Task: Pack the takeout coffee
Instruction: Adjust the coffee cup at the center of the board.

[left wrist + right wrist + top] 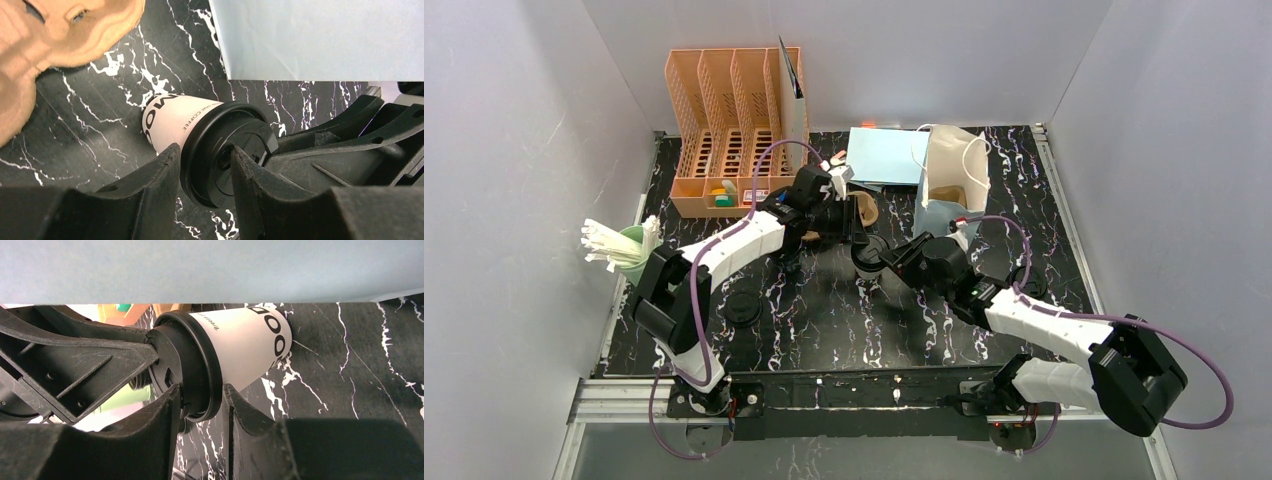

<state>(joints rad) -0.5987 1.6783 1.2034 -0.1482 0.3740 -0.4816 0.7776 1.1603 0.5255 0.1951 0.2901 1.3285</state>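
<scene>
We think the black lid [192, 365] could pop off and spill the drink. The left gripper [203, 152] and the right gripper [201, 389] both pinch its rim, closed narrow, and may pull apart. The coffee cup [175, 125] is between them, near the middle of the worktop [824, 320], a bit toward the far edge, just beside the blue bag [939, 215].

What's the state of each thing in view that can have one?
white cup: black lid on, lid rim pinched from two sides.
left end effector: shut on the white cup's lid rim.
right end effector: shut on the same rim.
other black lids: lying loose on the table.
paper bag: upright, mouth open.
flat bag: lying flat, unopened.
</scene>
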